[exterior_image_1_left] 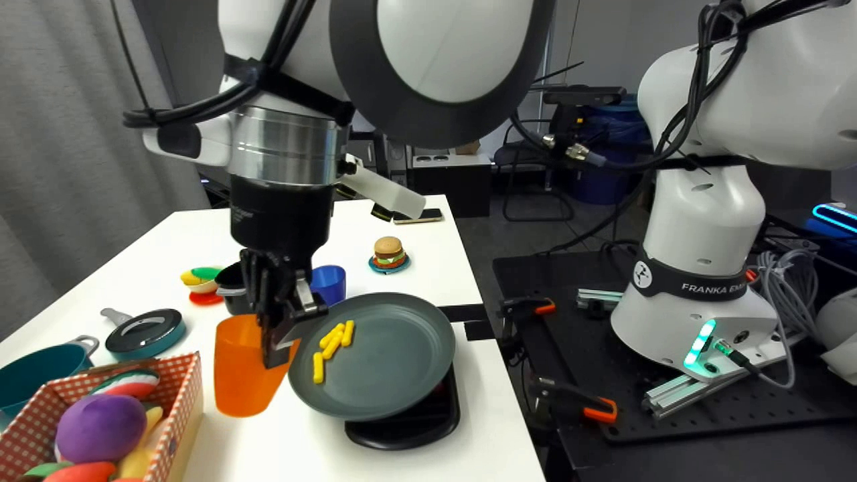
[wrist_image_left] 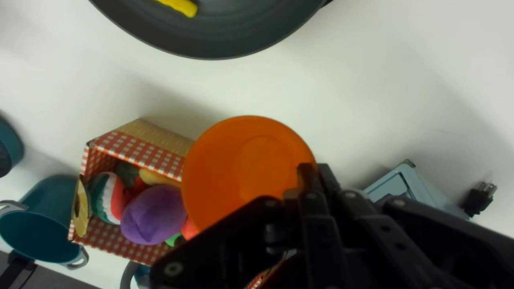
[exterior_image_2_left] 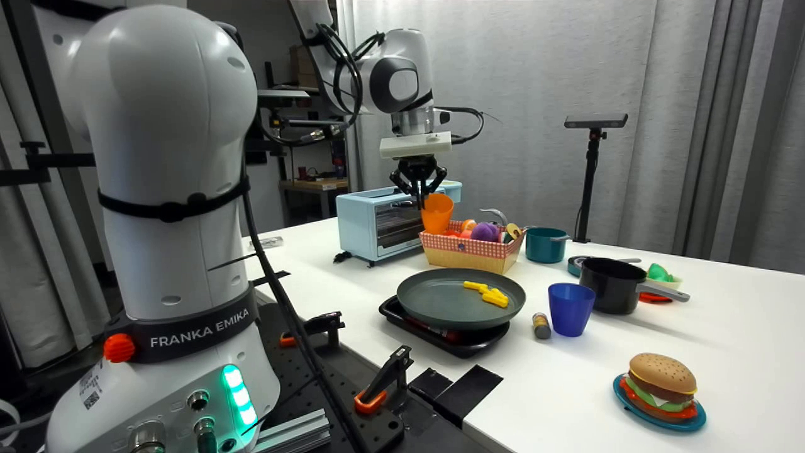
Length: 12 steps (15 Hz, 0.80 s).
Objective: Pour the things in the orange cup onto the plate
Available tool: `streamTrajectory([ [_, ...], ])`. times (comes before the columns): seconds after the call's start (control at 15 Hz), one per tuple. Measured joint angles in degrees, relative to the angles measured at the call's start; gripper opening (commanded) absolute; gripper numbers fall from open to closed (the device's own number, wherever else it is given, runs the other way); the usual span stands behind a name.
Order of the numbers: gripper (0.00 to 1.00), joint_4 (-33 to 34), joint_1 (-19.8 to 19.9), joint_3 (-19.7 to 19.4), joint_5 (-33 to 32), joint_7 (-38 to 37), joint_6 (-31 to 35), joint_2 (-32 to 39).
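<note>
Now, with yellow pieces on the plate, the fingers pinching the orange cup, lower left in an exterior view, should probably level it before lowering it gently onto the desk.

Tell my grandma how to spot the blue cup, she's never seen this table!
On the white table, find the big round dark plate. Between it and the black pot, the blue cup stands upright. Unlike the pot, it's deep blue and has no handle.
</note>
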<state>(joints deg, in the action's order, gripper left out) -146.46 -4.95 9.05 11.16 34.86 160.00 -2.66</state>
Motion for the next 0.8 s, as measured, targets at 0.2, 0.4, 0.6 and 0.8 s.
streamTrajectory([
  [0.2,0.01,-2.84,-0.79,-1.11,1.66,1.32,2.27,-1.98],
  [0.4,0.01,-4.34,-2.49,-2.24,5.78,5.67,4.68,-3.14],
  [0.6,0.01,-5.06,-3.44,-2.25,10.83,11.39,7.21,-3.78],
  [0.8,0.01,-5.37,-4.42,-2.31,15.46,16.25,9.36,-4.20],
])
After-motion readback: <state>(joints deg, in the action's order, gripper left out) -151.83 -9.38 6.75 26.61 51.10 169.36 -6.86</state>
